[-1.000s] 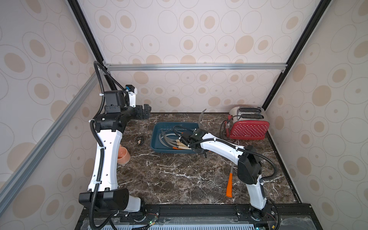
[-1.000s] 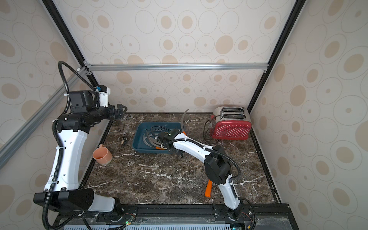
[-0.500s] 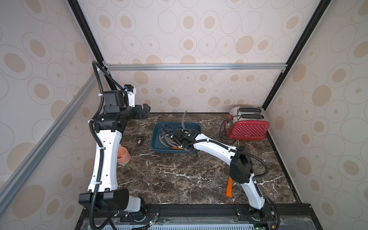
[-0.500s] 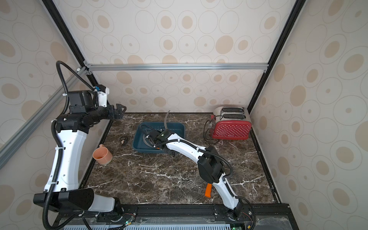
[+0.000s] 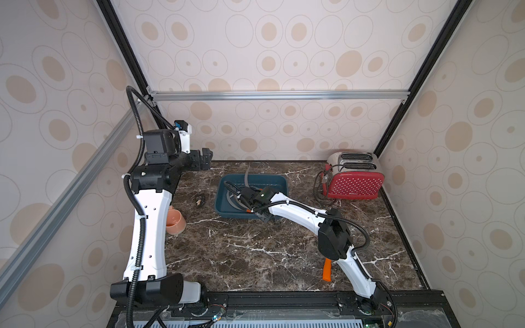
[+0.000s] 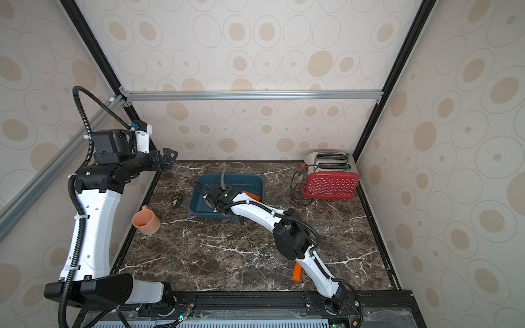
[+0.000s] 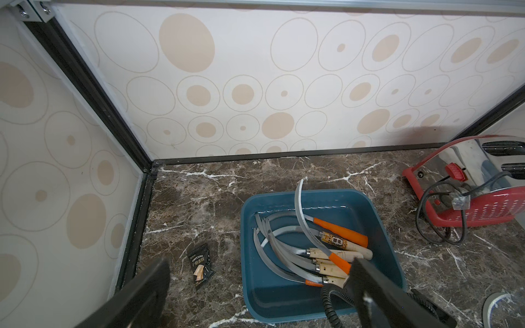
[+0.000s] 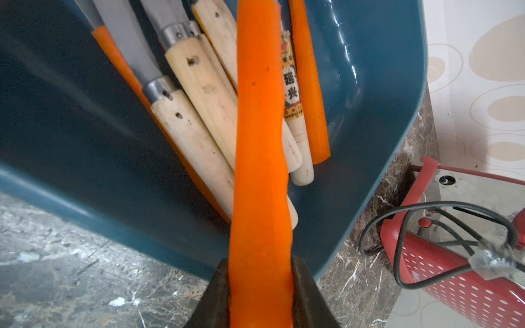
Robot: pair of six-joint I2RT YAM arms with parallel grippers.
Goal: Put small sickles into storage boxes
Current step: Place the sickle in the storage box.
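The right gripper is clamped on the smooth orange handle of a sickle, probably light and stiff, held over the blue tray of other sickles; the handle, not the thin blade, looks the safest hold; the left gripper has its jaws apart.

1. The table has a dark brown marble top with white veins.
2. A teal storage tray sits toward the back centre.
3. A red dotted toaster stands in the far right corner, its black cord looped beside it.
4. A small black packet lies left of the tray.
5. A peach cup is at the left edge.
6. An orange-handled sickle lies near the front right, its blade hidden.
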